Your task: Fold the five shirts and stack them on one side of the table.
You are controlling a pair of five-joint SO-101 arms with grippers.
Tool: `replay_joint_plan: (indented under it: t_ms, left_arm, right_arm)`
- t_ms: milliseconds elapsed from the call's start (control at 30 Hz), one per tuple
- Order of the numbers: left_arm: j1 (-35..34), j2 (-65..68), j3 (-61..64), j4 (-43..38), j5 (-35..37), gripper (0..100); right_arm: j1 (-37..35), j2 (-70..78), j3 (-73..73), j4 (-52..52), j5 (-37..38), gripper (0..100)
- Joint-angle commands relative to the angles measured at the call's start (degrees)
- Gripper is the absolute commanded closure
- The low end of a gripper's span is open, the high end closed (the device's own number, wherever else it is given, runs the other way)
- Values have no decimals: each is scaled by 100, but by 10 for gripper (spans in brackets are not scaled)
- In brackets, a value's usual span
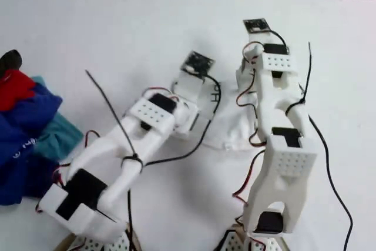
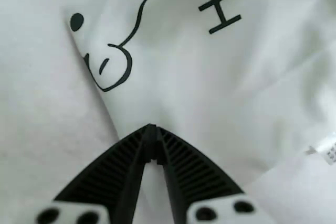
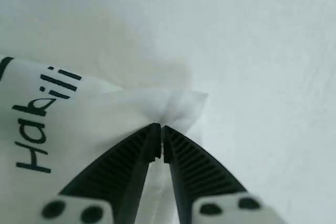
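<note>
A white shirt (image 1: 230,129) with black print lies crumpled on the white table (image 1: 117,33) between my two arms. My left gripper (image 2: 151,130) is shut, pinching a fold of the white shirt (image 2: 210,77) just below a printed line drawing. My right gripper (image 3: 160,128) is shut on a bunched corner of the white shirt (image 3: 79,124), beside black lettering. In the high view the left arm (image 1: 150,119) slants in from the lower left and the right arm (image 1: 282,116) stands over the shirt's right side. A heap of unfolded shirts lies at the left edge: red (image 1: 14,89), blue (image 1: 23,133), teal (image 1: 61,136).
A black object (image 1: 9,60) sits at the left edge above the heap. Black cables (image 1: 329,168) trail from both arms across the table. Bare tabletop stretches along the far side and to the right of the right arm.
</note>
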Motion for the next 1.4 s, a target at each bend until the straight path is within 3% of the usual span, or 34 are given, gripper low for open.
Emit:
replay_joint_plan:
  t_ms: [0,333,633,733,833,933,1067,1367]
  left_arm:
    - [237,325,4,-264,53,972]
    - [211,941,-716,387,53,972]
    - [158,-343,-673,853,-35,972]
    - [-105,-879,-690,791,-440,972]
    - [-554,-985,-716,211,-466,973]
    - [-800,-642,-734,-352,-281,973]
    - [-730,273,-1314,-457,-185,973]
    - [-554,2277,-2897,-404,26,973]
  right_arm:
    - [277,31,-255,57,-53,978]
    - [418,-180,-264,215,0,978]
    - [418,-1578,149,848,0,978]
    - [409,-2299,993,840,9,978]
    - [400,-3213,2409,365,114,978]
    - [409,-4259,4149,-541,448,978]
    - [277,-5305,5732,-1262,563,978]
    - [-382,-5174,6637,-1736,563,978]
